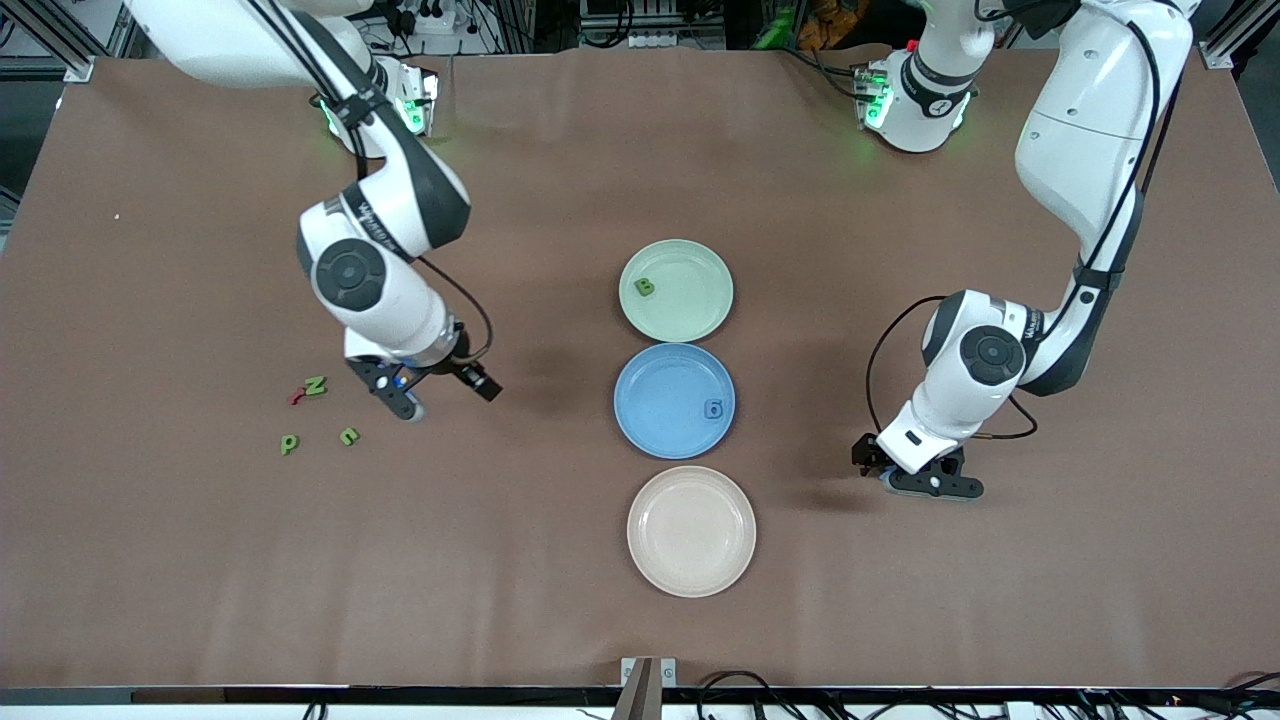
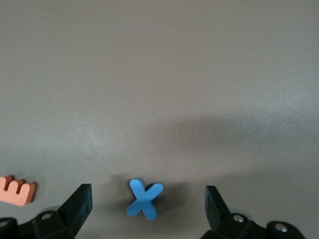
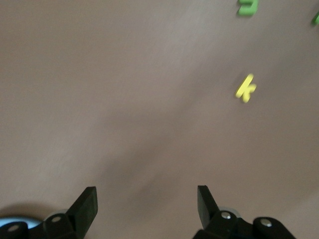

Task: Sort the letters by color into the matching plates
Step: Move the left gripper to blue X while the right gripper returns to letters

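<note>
The pale green plate (image 1: 690, 315) holds one green letter (image 1: 645, 287). Just nearer the front camera, the blue plate (image 1: 650, 415) holds one blue letter (image 1: 713, 408). My left gripper (image 1: 925, 485) hangs low over the table toward the left arm's end. It is open, and a blue X (image 2: 144, 199) lies flat between its fingers (image 2: 79, 199) without touching them. My right gripper (image 3: 147, 196) is open and empty over bare table. It hangs beside three green letters (image 1: 316, 385), (image 1: 289, 443), (image 1: 349, 435) toward the right arm's end.
A beige plate (image 1: 691, 570) lies nearest the front camera, in line with the other two. An orange letter (image 2: 17, 189) lies beside the left gripper. A red letter (image 1: 297, 397) touches the green N. A yellow k (image 3: 245, 88) shows in the right wrist view.
</note>
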`<state>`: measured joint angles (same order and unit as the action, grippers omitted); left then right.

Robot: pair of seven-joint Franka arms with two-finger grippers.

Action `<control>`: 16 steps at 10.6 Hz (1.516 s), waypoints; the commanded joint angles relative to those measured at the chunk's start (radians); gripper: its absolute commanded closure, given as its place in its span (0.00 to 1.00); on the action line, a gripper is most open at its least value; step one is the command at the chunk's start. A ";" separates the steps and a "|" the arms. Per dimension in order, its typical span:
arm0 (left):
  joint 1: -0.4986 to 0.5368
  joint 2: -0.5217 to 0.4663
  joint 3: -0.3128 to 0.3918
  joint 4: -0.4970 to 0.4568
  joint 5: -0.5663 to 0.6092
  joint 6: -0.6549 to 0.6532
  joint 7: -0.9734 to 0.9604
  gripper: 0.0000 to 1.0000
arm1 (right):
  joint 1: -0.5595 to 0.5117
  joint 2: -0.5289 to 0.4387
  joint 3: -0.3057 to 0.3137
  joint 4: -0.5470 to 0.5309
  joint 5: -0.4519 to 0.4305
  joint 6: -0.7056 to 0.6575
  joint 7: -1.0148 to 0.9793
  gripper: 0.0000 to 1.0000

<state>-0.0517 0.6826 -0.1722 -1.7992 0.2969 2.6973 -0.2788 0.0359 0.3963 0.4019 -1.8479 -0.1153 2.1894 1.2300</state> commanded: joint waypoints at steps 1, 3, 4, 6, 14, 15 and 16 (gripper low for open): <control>0.044 0.034 -0.023 0.043 -0.005 -0.065 0.130 0.00 | -0.021 -0.030 -0.095 -0.025 -0.003 -0.005 -0.128 0.11; 0.047 0.025 -0.023 0.053 -0.103 -0.157 0.255 0.00 | -0.031 -0.037 -0.170 -0.048 0.000 0.012 -0.286 0.11; 0.047 0.023 -0.023 0.061 -0.114 -0.189 0.268 0.00 | -0.053 -0.049 -0.191 -0.074 0.000 0.045 -0.352 0.11; 0.044 0.025 -0.030 0.070 -0.117 -0.198 0.268 0.00 | -0.071 -0.040 -0.245 -0.100 0.002 0.095 -0.443 0.11; 0.036 0.078 -0.030 0.135 -0.139 -0.200 0.270 0.00 | -0.084 0.104 -0.340 -0.097 0.062 0.346 -0.552 0.19; 0.036 0.078 -0.030 0.133 -0.139 -0.200 0.270 0.00 | -0.083 0.110 -0.342 -0.094 0.116 0.363 -0.553 0.22; 0.036 0.078 -0.030 0.133 -0.139 -0.200 0.270 0.00 | -0.076 0.137 -0.342 -0.080 0.168 0.380 -0.560 0.30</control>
<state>-0.0144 0.7482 -0.2007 -1.6915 0.1888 2.5136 -0.0422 -0.0384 0.5014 0.0561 -1.9538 -0.0429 2.5424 0.6971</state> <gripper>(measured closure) 0.000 0.181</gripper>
